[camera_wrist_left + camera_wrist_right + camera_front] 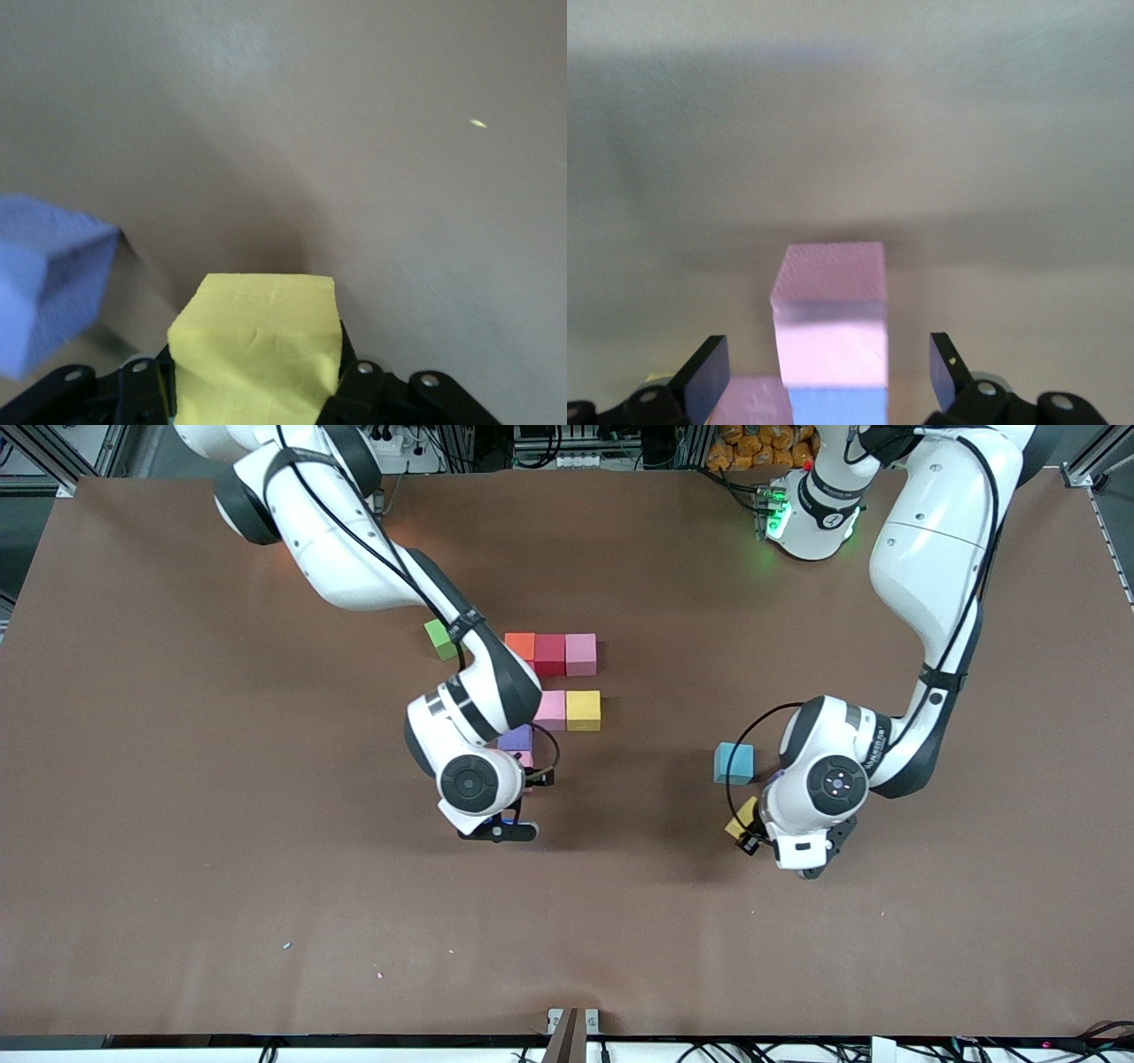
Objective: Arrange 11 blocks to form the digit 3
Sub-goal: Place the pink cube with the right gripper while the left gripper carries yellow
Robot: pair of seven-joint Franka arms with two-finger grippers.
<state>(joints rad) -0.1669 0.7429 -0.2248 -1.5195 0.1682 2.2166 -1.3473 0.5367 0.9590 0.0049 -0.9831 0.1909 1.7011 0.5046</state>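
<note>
Forming the digit, seven blocks show so far: an orange block (pixel 520 646), crimson block (pixel 549 654) and pink block (pixel 580 654) touch in a row; nearer the front camera sit a second pink block (pixel 550 709) and a yellow block (pixel 583 710), then a purple block (pixel 516 738) under the right arm's wrist. The right gripper (pixel 829 372) stands spread around a pink cube (pixel 830 312) beside the purple one, apparently just set down. Toward the left arm's end of the table, the left gripper (pixel 257 390) pinches a yellow cube (pixel 255 350), next to a cyan block (pixel 733 763). By my judgement, roughly two placements remain. The green cube (pixel 438 638) lies beside the orange block.
</note>
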